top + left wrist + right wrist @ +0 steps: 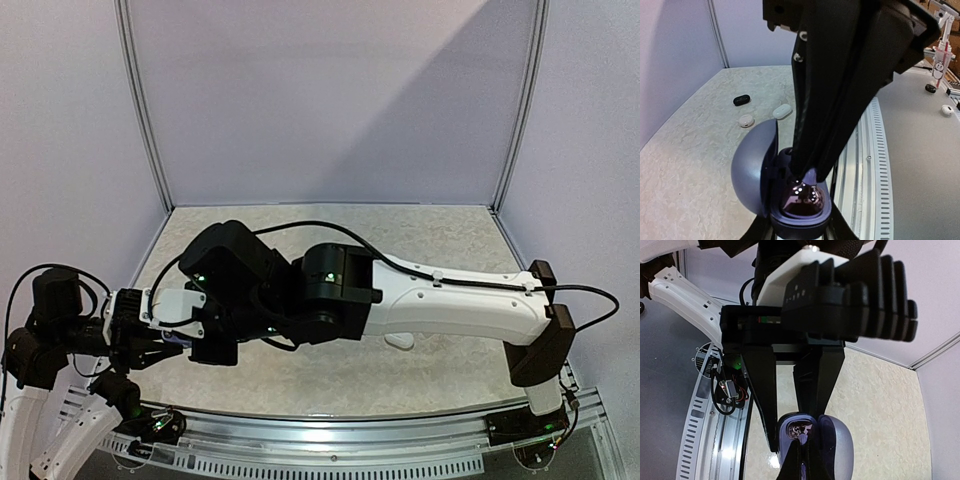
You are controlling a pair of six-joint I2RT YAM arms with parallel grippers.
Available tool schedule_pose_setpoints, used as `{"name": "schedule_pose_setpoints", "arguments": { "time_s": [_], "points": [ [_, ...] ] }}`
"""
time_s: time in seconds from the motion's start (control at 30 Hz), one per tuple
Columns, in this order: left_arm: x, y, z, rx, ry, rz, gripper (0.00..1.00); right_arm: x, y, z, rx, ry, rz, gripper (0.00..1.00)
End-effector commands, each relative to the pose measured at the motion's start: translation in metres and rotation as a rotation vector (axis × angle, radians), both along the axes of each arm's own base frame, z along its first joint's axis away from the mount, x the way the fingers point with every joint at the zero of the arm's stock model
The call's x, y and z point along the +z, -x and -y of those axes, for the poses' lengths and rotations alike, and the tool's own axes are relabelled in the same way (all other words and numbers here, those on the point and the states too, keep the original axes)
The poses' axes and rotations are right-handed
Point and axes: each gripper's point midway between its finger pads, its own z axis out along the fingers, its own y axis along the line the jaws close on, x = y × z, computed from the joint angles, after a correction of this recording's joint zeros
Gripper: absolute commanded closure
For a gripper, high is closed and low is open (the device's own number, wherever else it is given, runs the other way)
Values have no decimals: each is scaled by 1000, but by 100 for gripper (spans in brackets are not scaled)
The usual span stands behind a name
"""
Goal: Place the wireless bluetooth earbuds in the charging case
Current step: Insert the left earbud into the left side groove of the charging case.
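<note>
A: Status?
B: Open charging case (752, 170) is clamped in left gripper (797, 227) at the near edge by the left corner. Tips of right gripper (801, 172) sit in its well; can't tell if they pinch an earbud.
A: Risk?
B: Press off-axis and you'll twist the case loose or seat the earbud crooked. No readable writing.

Case (800, 220) at bottom centre of the left wrist view, in the left gripper (797, 231), lid to its left; right gripper (804, 171) tips in it from above. Three closed cases lie on the table (690, 165), upper left.
</note>
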Motion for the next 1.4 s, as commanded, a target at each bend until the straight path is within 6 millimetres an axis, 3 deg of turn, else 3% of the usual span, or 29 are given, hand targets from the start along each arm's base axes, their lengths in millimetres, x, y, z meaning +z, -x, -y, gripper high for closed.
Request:
{"name": "schedule_pose_setpoints", "arguments": {
  "time_s": [0.0,0.1,0.27,0.43,0.6,0.73,1.03,1.37],
  "points": [
    [9,5,1,-28,14,35,100,-18,-9,-2,-21,48,15,100],
    [9,5,1,-29,15,35,100,-23,-11,0,-30,64,15,100],
    [9,5,2,-30,15,34,100,-22,-14,-1,-52,59,17,79],
    [9,6,1,-28,15,38,100,-13,-13,0,-52,35,12,73],
    [9,5,1,-27,16,37,100,15,-8,3,-38,-44,-18,77],
    [9,6,1,-27,16,38,100,30,0,3,4,-87,-37,74],
    [9,6,1,-27,16,37,100,27,2,-4,16,-99,-46,72],
    [9,5,1,-25,15,40,100,0,-3,-8,18,-44,-75,86]
  ]
}}
